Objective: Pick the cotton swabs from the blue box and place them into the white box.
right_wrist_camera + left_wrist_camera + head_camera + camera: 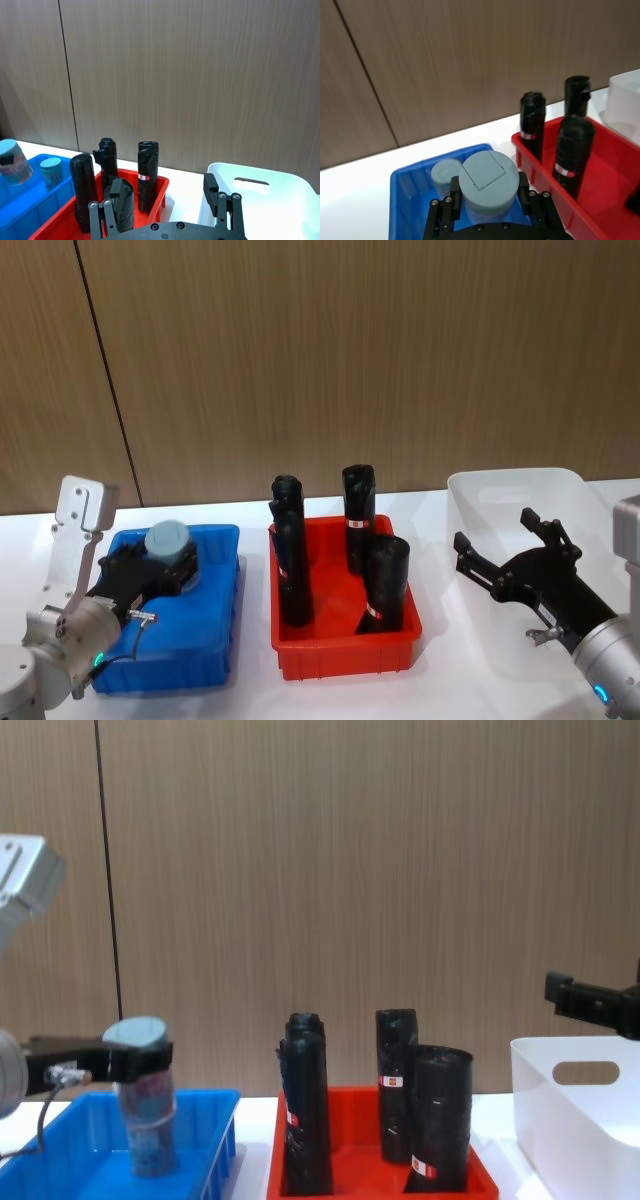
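Left hand (172,565) is pinching a swab jar (168,537) upright, lid up, long axis near vertical, lifted with its lid above the blue box's rim; right hand (494,530) is hovering spread above the white box (500,485).

white box (510,477): right wall cut off at head view's 3 o'clock edge, front partly masked by right gripper (492,528) | held cotton-swab jar (168,537): body and label masked by left gripper (166,565) | second cotton-swab jar (442,175): partly behind held jar's lid | black rolls (385,575): sticker print too small to read
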Available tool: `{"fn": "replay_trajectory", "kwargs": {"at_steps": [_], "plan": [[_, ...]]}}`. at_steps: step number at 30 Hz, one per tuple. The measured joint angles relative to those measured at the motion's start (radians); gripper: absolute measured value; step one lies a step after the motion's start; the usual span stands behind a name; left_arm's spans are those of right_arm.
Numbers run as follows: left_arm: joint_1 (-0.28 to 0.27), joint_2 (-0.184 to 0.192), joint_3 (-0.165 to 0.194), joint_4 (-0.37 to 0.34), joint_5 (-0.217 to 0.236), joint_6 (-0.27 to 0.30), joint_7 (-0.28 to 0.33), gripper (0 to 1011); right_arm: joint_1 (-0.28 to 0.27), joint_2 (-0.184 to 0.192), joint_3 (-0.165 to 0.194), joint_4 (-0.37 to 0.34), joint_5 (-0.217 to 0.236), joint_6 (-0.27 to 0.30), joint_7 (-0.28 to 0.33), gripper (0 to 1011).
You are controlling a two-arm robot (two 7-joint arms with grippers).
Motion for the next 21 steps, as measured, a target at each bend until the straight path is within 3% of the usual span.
{"fn": "replay_trajectory", "kwargs": {"at_steps": [15,21], "plan": [[0.001,0.039,-0.015,-0.075,0.033,-0.084,-0.193,659,0.000,0.000,0.000,0.000,0.000,0.000,0.000,1002],[-0.007,0.053,-0.019,-0.091,0.033,-0.111,-0.296,660,0.000,0.000,0.000,0.000,0.000,0.000,0.000,1002]]}}
